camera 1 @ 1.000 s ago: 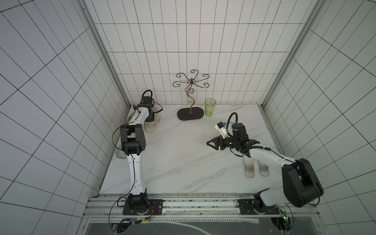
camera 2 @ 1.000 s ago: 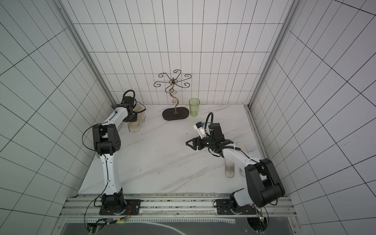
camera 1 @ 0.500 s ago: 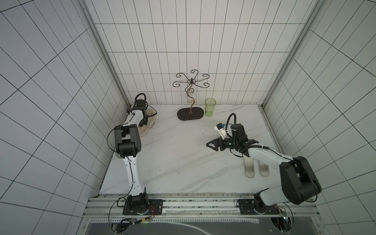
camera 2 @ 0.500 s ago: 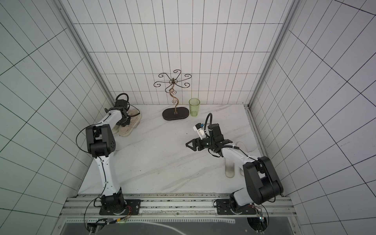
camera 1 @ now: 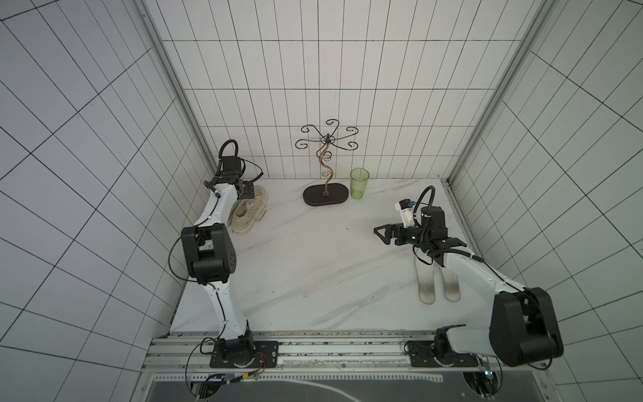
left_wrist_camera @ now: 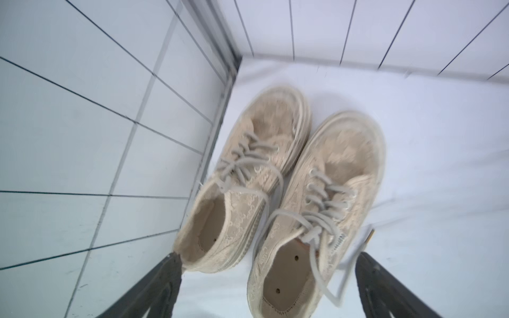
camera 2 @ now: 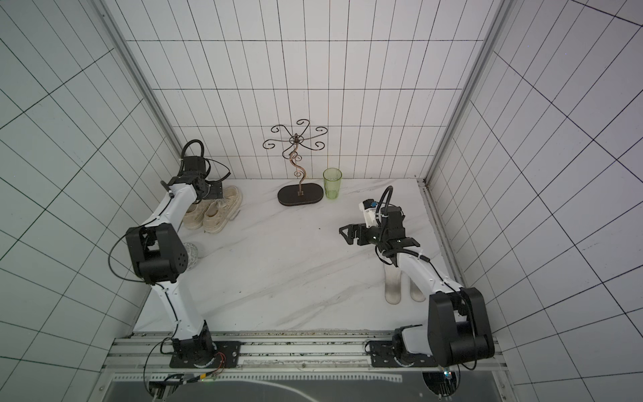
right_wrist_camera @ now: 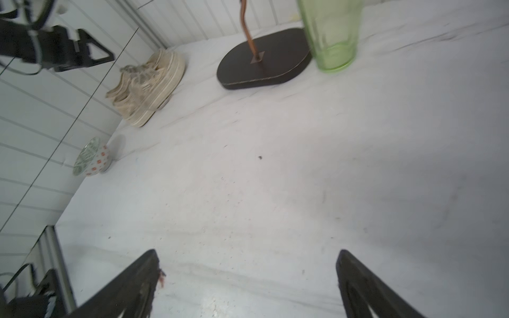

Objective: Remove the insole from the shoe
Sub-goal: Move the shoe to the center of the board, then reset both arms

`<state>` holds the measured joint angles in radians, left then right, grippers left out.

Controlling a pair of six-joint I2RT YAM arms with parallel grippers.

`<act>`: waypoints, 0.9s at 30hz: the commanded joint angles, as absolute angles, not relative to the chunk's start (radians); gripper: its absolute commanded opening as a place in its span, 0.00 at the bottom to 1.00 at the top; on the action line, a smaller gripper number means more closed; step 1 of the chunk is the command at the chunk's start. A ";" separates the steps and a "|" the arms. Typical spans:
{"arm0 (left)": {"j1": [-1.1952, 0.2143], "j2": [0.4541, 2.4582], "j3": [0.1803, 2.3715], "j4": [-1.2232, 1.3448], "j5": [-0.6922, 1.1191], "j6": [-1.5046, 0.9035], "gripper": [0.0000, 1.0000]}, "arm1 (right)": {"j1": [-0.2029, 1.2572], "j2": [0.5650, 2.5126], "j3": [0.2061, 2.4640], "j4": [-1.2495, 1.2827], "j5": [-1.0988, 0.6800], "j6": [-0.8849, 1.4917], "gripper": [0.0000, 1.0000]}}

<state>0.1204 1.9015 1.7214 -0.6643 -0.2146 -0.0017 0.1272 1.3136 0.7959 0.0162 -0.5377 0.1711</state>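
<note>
The two shoes, a wall-side shoe (left_wrist_camera: 237, 190) and an outer shoe (left_wrist_camera: 325, 209), stood side by side in the far left corner of the tabletop (camera 1: 313, 271). Their long axes ran toward the back wall, with the heels nearest the left gripper (left_wrist_camera: 268, 257). That gripper hung just above the heel openings with its jaws spread wide and nothing between them. It was plainly the nearer arm for any work on the shoes. The right gripper (camera 1: 382, 235), also wide open and empty, hovered well apart near the right edge. Only the left wrist view looked down into both openings, where bare tan footbeds with small holes showed. Only the top views showed one insole (camera 1: 425, 283) and a second insole (camera 1: 451, 285) flat by the right edge, partly under the right arm. The removal looked done.
</note>
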 commanded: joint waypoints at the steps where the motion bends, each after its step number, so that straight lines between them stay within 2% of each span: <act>1: 0.117 1.658 1.462 -0.381 -0.055 -0.100 0.97 | 0.049 1.244 0.863 0.004 -0.354 0.150 0.99; 5: 0.110 1.374 1.027 0.027 0.041 -0.115 0.98 | -0.024 1.167 0.779 0.028 -0.241 0.120 0.99; 9: 0.016 1.158 0.644 0.355 -0.076 0.014 0.97 | -0.071 1.075 0.610 0.144 -0.105 0.084 0.99; 12: -0.029 1.112 0.490 0.412 -0.115 -0.010 0.98 | -0.086 1.021 0.452 0.329 -0.066 0.025 0.99; 16: -0.041 1.152 0.341 0.542 -0.115 -0.061 0.97 | -0.094 0.988 0.244 0.638 0.012 0.022 0.99; 20: -0.051 1.255 0.253 0.787 -0.118 -0.035 0.98 | -0.100 1.087 0.088 1.003 0.018 0.069 0.99; 23: -0.052 1.336 0.307 0.829 -0.113 -0.016 0.97 | -0.101 1.196 0.112 1.115 0.012 0.065 0.99; 27: -0.056 1.550 0.386 0.903 -0.085 0.018 0.97 | -0.106 1.402 0.169 1.274 -0.004 0.055 0.99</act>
<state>-0.0517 1.4479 0.3435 0.7509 -0.1020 -0.0143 -0.0921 1.3125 0.1440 1.0428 -0.0082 0.0547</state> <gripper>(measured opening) 0.971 0.995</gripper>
